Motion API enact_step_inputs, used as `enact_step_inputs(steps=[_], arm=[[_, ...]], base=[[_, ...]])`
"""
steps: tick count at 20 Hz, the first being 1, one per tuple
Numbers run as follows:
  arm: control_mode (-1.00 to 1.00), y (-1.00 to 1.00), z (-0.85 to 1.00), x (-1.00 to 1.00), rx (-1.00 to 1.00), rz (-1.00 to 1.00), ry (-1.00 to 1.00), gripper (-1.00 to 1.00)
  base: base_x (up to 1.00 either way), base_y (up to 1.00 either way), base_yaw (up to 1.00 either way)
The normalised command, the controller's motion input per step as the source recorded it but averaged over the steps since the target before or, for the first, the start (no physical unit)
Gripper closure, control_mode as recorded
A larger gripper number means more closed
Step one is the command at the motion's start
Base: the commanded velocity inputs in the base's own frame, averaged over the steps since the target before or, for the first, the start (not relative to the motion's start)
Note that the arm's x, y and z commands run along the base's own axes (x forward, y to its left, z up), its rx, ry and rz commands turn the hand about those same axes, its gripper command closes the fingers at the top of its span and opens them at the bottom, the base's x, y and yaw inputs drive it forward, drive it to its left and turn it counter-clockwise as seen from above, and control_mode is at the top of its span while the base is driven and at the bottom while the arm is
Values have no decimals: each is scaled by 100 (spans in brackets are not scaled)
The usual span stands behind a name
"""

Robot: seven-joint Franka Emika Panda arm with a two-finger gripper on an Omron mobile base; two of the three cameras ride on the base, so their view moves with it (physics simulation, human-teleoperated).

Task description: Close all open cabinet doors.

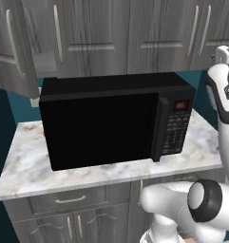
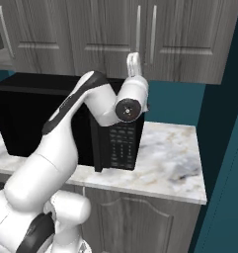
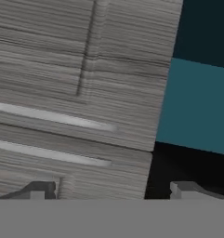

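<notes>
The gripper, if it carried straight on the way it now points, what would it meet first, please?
Most likely the closed cabinet doors: the hand view, looking along the open gripper, has their grey fronts and two silver handles ahead. The right fingertip lines up past the doors' edge, toward the microwave's dark top. Depth is unclear.

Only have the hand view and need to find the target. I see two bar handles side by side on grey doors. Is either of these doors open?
Observer: No. Both closed doors in front of the gripper sit flush with their neighbours.
Operator: Where's the open one?
Observer: Far left. One open door stands swung out above the left end of the microwave.
Operator: Gripper anywhere near it?
Observer: No. It is up past the microwave's right end, the opposite side of the counter.
</notes>
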Motion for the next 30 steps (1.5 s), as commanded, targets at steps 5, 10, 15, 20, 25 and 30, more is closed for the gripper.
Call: enact_step_inputs(steps=[5,10,15,20,25,30], arm=[[-100,58,2,-51,-25,0,0,-100],[-100,70,8,-29,-37,0,0,-100],[-100,74,9,-21,-42,0,4,-100],[-100,71,9,-21,-45,0,8,-100],[-100,67,8,-19,-49,0,17,-100],[-100,62,4,-14,-53,0,26,-100]], base=[[0,0,0],[0,0,0],[0,0,0],[0,0,0],[0,0,0],[0,0,0]])
